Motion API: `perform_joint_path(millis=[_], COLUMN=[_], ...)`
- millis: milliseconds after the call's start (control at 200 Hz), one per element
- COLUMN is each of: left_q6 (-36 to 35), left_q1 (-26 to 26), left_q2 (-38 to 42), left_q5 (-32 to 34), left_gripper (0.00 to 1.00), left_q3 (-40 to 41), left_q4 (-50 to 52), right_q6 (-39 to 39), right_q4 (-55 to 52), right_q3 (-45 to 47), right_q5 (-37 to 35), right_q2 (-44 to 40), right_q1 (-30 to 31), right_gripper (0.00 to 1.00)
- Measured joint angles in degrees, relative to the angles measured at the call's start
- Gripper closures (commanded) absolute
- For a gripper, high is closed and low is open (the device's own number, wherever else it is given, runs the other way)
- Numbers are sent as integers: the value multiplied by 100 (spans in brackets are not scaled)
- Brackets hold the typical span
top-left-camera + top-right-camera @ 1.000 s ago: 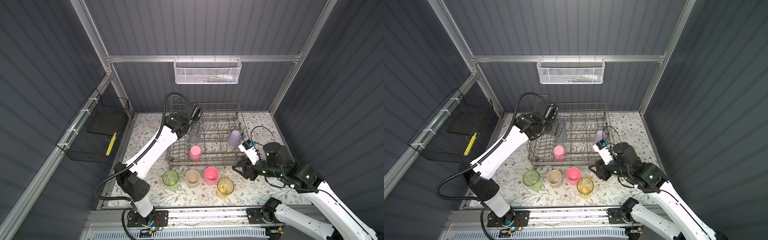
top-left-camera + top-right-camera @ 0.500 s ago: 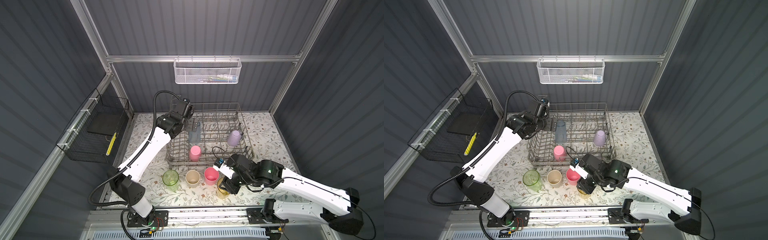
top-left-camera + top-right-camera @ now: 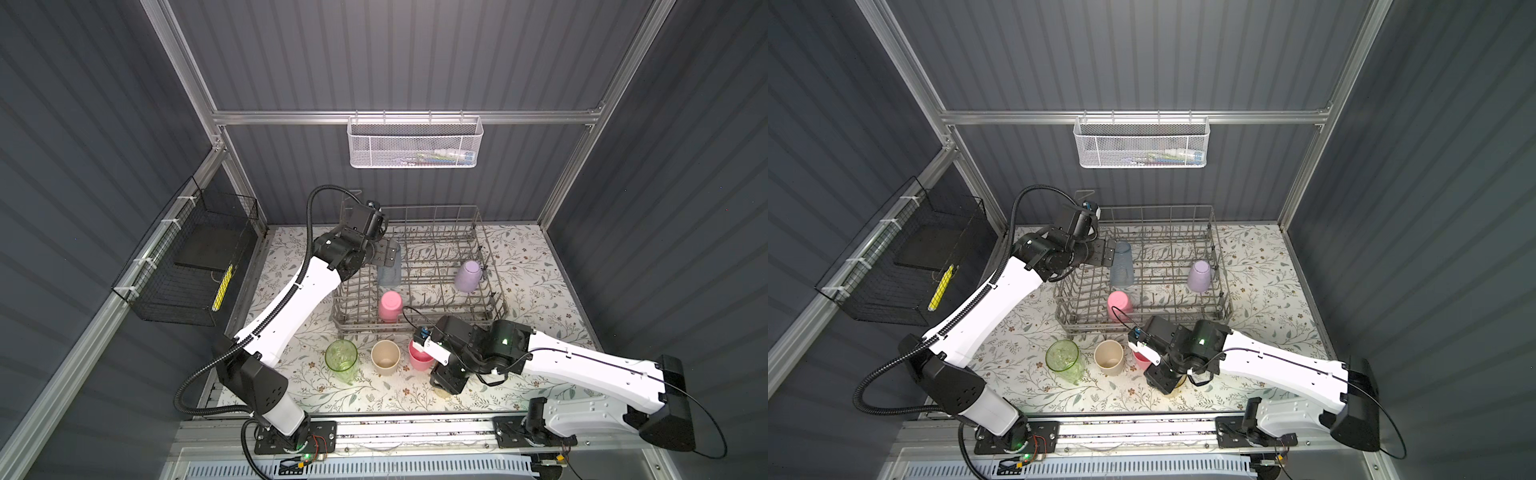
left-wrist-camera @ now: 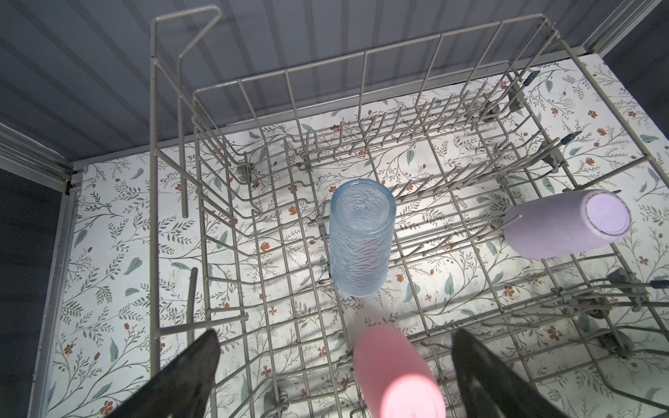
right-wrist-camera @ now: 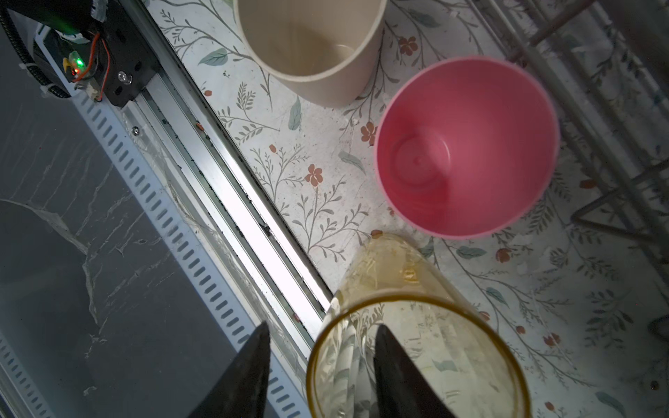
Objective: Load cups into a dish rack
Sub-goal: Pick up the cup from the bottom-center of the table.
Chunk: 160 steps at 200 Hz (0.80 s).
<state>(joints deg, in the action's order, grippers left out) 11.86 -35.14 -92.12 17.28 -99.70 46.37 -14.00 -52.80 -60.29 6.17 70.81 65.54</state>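
Left gripper (image 4: pixel 336 334): jaws spread wide with nothing between them; it hangs over the left side of the dish rack (image 3: pixel 432 218), near the blue cup (image 4: pixel 360 246) but clear of it
Right gripper (image 5: pixel 320 327): down at the amber cup (image 5: pixel 398 275); jaws part open, one finger outside the rim and one inside the mouth; I can see a gap on both sides of the glass wall, so there is no squeeze on it
Amber cup: upright on the table (image 3: pixel 540 266) in front of the rack; mostly hidden under the wrist in both top views
In the rack: blue cup base up, left of the middle; racked pink cup (image 4: pixel 394 372) base up near the front wall; lavender cup (image 4: pixel 564 224) tilted, base up, by the right side
Front row on the table: green cup (image 3: pixel 341 360), beige cup (image 3: pixel 385 357) and loose pink cup (image 5: pixel 467 144), all mouth up; the loose pink cup stands just beside the amber one
Walls: white mesh basket (image 3: pixel 415 143) on the back rail; black wire basket (image 3: pixel 187 266) on the left
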Motion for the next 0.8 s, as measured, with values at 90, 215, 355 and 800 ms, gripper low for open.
perform_joint_path(millis=[90,215,355,800], left_q6=[0,0,0,-2], left_q1=[11,37,37,111], left_q2=[2,52,85,293], left_q5=[-28,-61,-85,-103], left_gripper=[0,0,0,0], left_q3=[13,83,151,201], left_q4=[-20,-39,-63,-111], right_q6=[-33,-76,-105,-164], right_q4=[-15,-50,-59,-575], right_q3=[0,15,31,-164], right_q5=[-59,-164,-269,-634], right_q2=[131,280,369,511], right_q1=[20,20,24,146], right_gripper=[54,57,67,100])
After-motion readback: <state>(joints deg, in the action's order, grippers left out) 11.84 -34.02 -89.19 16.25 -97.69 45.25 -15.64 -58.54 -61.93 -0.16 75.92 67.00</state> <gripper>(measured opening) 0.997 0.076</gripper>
